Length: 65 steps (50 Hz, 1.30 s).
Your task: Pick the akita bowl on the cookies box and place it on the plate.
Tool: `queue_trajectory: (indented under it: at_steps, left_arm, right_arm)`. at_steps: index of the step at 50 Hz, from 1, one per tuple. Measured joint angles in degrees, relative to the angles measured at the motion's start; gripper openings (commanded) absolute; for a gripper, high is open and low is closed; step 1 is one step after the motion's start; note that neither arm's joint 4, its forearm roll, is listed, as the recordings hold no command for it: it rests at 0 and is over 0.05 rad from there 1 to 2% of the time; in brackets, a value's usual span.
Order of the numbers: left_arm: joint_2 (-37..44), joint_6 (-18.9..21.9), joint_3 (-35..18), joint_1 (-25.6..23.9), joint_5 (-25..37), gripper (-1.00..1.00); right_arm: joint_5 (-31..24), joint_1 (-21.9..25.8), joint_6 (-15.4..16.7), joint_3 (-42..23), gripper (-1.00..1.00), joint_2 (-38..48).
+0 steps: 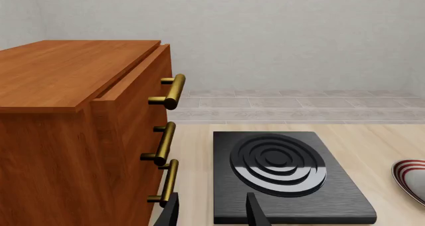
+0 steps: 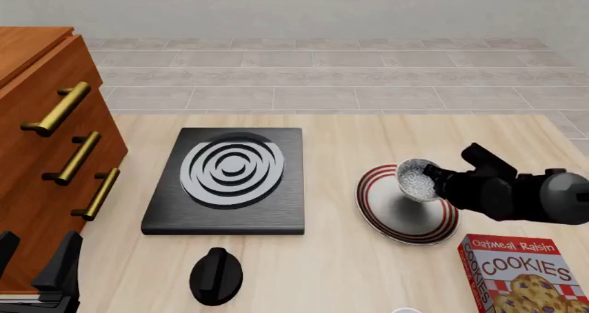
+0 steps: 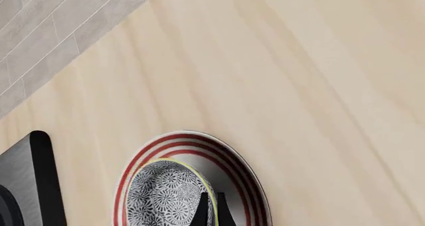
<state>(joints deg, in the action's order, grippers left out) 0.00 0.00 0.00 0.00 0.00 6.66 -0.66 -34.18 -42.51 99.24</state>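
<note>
The akita bowl (image 2: 415,179), dark with a fine pale pattern, hangs tilted over the plate (image 2: 372,209), a white plate with dark red rings. My right gripper (image 2: 434,183) is shut on the bowl's rim from the right. In the right wrist view the fingertips (image 3: 201,212) pinch the rim of the bowl (image 3: 162,196) just above the plate (image 3: 199,140); I cannot tell whether bowl and plate touch. The red cookies box (image 2: 521,275) lies at the near right with nothing on it. My left gripper (image 2: 38,265) stands open and empty at the near left, its fingers (image 1: 174,212) apart.
A wooden cabinet (image 2: 41,137) with brass drawer handles stands at the left, close to my left gripper. A black square stove (image 2: 230,182) with grey rings lies between the cabinet and the plate. A black knob (image 2: 216,275) sits in front of the stove.
</note>
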Motion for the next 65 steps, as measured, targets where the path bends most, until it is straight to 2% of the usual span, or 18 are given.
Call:
queue_trajectory:
  at_steps: [50, 51, 65]
  left_arm:
    - [0.0, 0.0, 0.0, 0.0, 0.0, 1.0]
    - [0.0, 0.0, 0.0, 0.0, 0.0, 1.0]
    - [0.0, 0.0, 0.0, 0.0, 0.0, 1.0]
  right_arm:
    - [1.2, -0.1, 2.0, 0.1, -1.0, 2.6]
    - [1.2, -0.1, 2.0, 0.1, 1.0, 2.7]
    - [1.1, 0.5, 1.4, 0.0, 1.0, 2.6]
